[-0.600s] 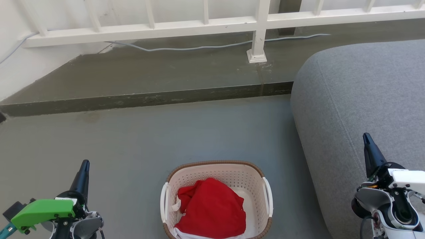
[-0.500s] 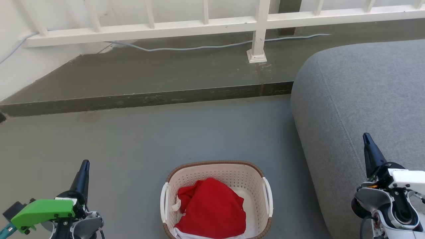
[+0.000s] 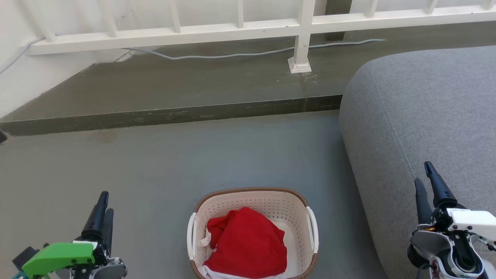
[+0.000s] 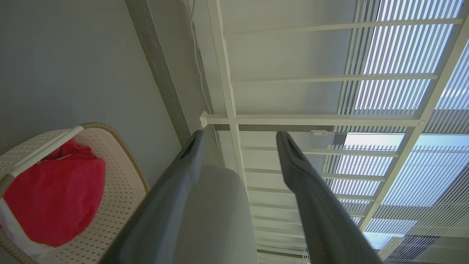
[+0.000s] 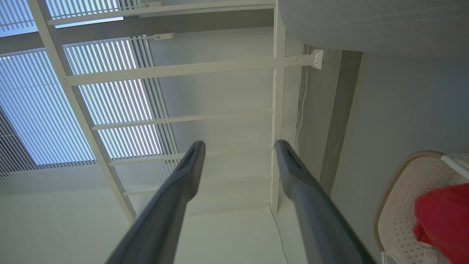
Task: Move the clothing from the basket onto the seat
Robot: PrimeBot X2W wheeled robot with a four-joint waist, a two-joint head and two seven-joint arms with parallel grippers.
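The clothing (image 3: 248, 244) is a crumpled red garment with a strip of white at its lower edge, lying in the basket (image 3: 271, 203), a cream perforated tub with a brown rim and white handles on the floor at bottom centre. The grey seat (image 3: 426, 116) fills the right side. My left gripper (image 3: 106, 203) hovers open over the floor left of the basket. My right gripper (image 3: 422, 173) hangs open in front of the seat's near edge. Both are empty. The left wrist view shows the open left gripper (image 4: 240, 134), the clothing (image 4: 51, 205), the basket (image 4: 121, 183) and the seat (image 4: 216, 220). The right wrist view shows the open right gripper (image 5: 240, 143), the basket (image 5: 406, 198) and the clothing (image 5: 443, 216).
A raised concrete step (image 3: 174, 114) crosses the floor beyond the basket. On it stands a white railing (image 3: 174, 35) with a post (image 3: 300, 58), and a grey cable (image 3: 232, 55) runs along its base. Bare grey floor (image 3: 174, 162) lies between step and basket.
Both grippers have opened, so each gripper now shows two fingers instead of one. The left gripper shifted slightly right and the right one slightly lower. Basket and clothing are unchanged.
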